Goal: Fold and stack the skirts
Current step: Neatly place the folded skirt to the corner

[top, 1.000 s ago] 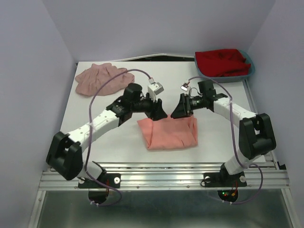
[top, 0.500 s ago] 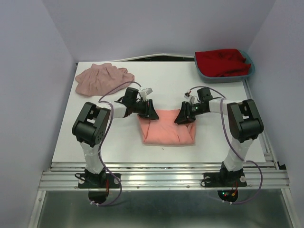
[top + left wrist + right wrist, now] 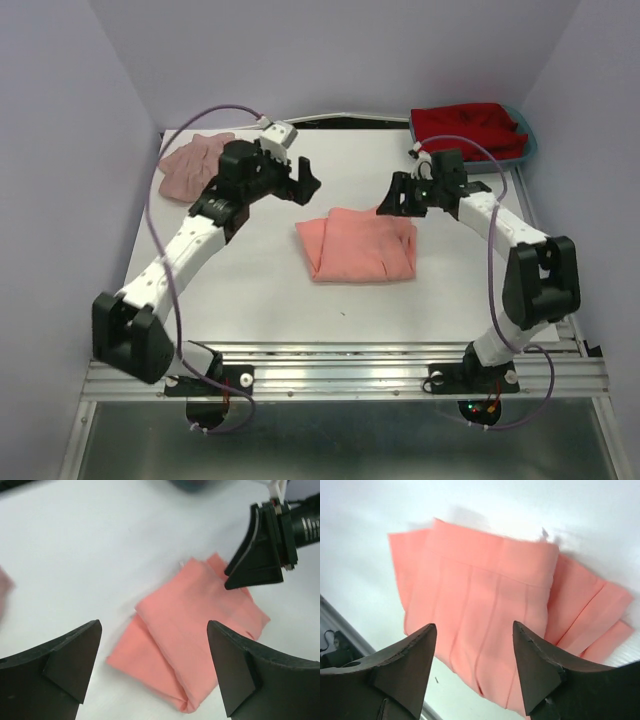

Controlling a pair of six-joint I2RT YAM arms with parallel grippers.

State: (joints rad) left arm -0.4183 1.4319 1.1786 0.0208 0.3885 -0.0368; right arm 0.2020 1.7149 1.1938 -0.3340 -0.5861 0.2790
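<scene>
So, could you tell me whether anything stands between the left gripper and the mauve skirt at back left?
Nothing visible does. The open left gripper hangs over bare table right of the mauve skirt; only its own arm and cable cross that skirt. The folded coral skirt lies on its other side.

On table [image 3: 250,285]: coral skirt [image 3: 357,245], mauve skirt [image 3: 185,172], maybe bin [image 3: 480,163].

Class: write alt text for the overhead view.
A folded coral skirt lies on the table, with the open left tool and open right tool hovering near its far corners. A pink skirt sits back left; a tray of red cloth back right.
</scene>
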